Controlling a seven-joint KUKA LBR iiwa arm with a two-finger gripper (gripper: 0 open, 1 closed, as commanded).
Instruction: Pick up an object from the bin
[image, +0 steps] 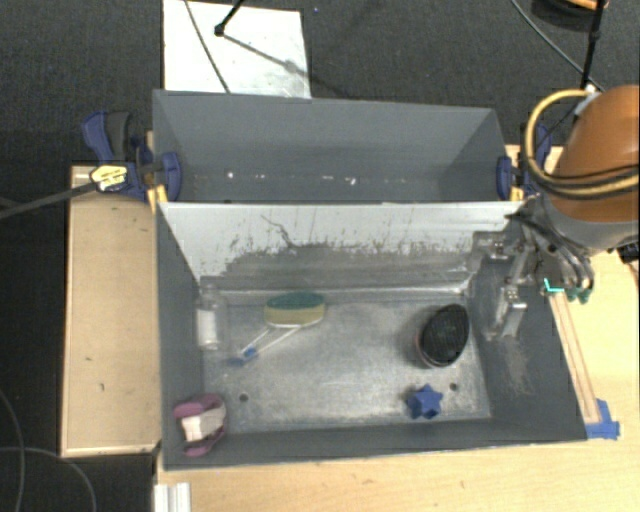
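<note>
A: What do we log as nearest the gripper (506, 318)?
B: A black oval object (443, 335). It lies flat on the floor of the bin (340, 385), in the right half, close to the right wall.
A: Axis?
B: The long axis runs near-to-far in the view, with the far end leaning slightly right. We can't tell front from back on it.
A: Position against the gripper?
B: Just to its left, close beside. We can't tell whether they touch.
A: Open or closed?
B: We cannot tell — the metalwork merges with the grey wall.
A: Arm pose?
B: It comes in from the right over the rim, with the orange cover (600, 150) up high and the gripper hanging down along the sloped right wall.
A: The rest?
B: A small blue piece (424, 402) sits nearer us than the black oval. A yellow-green sponge (295, 309) and a clear bottle (207, 328) lie well to the left, and a pink-and-white thing (200, 418) is in the near left corner.
</note>
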